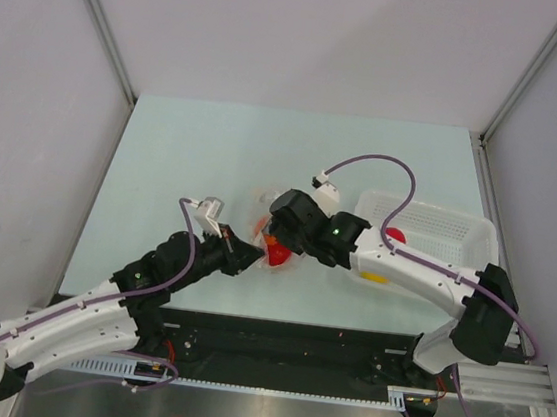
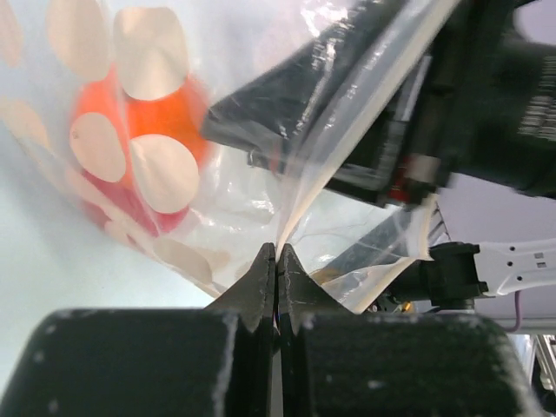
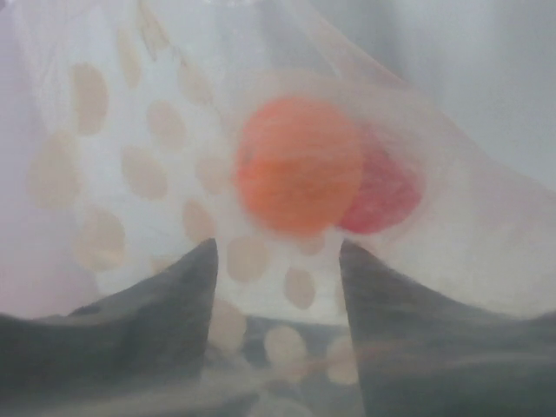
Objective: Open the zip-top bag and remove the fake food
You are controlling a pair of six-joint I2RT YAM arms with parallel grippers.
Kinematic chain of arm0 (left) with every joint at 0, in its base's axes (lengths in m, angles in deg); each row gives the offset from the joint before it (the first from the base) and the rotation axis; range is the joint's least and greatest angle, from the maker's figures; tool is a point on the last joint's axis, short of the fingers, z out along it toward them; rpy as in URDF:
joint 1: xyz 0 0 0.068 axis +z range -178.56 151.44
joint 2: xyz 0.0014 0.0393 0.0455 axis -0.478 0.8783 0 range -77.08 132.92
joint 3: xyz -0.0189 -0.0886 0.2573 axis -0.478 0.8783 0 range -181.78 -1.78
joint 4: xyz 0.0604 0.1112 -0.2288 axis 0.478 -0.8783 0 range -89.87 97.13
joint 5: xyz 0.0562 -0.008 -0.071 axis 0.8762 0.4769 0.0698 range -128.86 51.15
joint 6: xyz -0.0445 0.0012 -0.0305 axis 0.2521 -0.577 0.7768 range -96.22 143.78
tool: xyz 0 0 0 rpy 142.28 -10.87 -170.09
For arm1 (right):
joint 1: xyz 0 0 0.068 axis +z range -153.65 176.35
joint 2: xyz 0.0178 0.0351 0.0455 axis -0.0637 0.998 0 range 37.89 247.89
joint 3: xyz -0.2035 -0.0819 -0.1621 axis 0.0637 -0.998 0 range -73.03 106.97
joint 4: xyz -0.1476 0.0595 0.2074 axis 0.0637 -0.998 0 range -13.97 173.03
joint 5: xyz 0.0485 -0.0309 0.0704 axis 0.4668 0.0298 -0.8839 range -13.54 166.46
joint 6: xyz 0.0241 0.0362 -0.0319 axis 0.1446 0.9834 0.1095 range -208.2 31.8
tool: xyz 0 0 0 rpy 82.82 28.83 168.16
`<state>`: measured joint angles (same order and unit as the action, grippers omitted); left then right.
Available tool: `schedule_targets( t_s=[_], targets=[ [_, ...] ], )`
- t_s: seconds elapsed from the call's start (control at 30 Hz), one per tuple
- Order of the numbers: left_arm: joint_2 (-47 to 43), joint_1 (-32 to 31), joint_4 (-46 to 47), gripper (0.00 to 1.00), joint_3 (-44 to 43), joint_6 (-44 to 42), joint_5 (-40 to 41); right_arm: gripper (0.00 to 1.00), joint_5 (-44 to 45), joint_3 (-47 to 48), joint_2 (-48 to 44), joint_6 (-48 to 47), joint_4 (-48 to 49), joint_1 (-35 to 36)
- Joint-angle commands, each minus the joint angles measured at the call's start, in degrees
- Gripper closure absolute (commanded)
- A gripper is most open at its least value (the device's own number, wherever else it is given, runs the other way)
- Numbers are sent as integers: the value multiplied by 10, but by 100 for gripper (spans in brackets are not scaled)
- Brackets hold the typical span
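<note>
Your left gripper [image 2: 276, 261] is shut tight on a thin fold at the edge of the bag [image 2: 217, 200]. That pinch seems to be what props the dotted pouch up over the middle of the table [image 1: 195, 149], between the two arms. Your right gripper [image 3: 277, 245] stands fairly wide with nothing between its fingers, pointing at the bag from the basket [image 1: 458, 224] side. Its camera sees everything through hazy film, so it is at the mouth or just inside — I cannot tell which. The toy fruit sits deeper in the pouch, straight ahead of it: an orange ball [image 3: 300, 165] lined up between the fingers, with a red ball [image 3: 387, 193] against it and partly behind. The step in hand looks like reaching in for the first piece. To do it well, treat the left pinch as your anchor and do not tug with it, since the film is slick and the bite is small. Drive the right gripper straight at the orange ball, fingers wide enough to pass either side. Close only once the ball is well between the pads — closing early will likely snag loose film or squirt the glossy ball deeper. Then draw back along the same line.
</note>
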<state>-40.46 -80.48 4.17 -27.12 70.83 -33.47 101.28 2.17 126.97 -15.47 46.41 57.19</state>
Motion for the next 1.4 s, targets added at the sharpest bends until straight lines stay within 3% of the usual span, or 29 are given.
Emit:
schedule_targets(
  t_s=[0.0,0.1,0.23,0.43,0.57,0.7,0.77,0.83,1.1,1.37],
  targets=[
    [-20,-7,-79,100,-21,10,50,100,-38,9,-56,-54,69,9],
    [-29,-7,-86,100,-39,-12,64,100,-79,14,-64,-129,59,25],
    [-37,-7,-102,100,-75,-40,75,100,-67,-32,-90,-231,95,51],
    [-36,-7,-131,100,-103,-68,55,100,-32,-35,-95,-290,86,69],
    [-16,-7,-128,100,-109,-56,19,85,-11,-15,-72,-274,57,68],
    [-3,-7,-103,100,-91,-42,-6,80,-56,-1,-28,-240,12,50],
    [-1,-7,-92,100,-76,-38,-4,67,-80,-2,-17,-241,10,53],
    [-1,-7,-94,100,-69,-35,4,61,-94,-12,-2,-243,11,53],
    [-20,-7,-108,100,-56,-24,42,49,-121,-34,47,-275,33,53],
    [-33,-7,-115,100,-47,-20,48,33,-83,-31,98,-312,48,55]
  ],
)
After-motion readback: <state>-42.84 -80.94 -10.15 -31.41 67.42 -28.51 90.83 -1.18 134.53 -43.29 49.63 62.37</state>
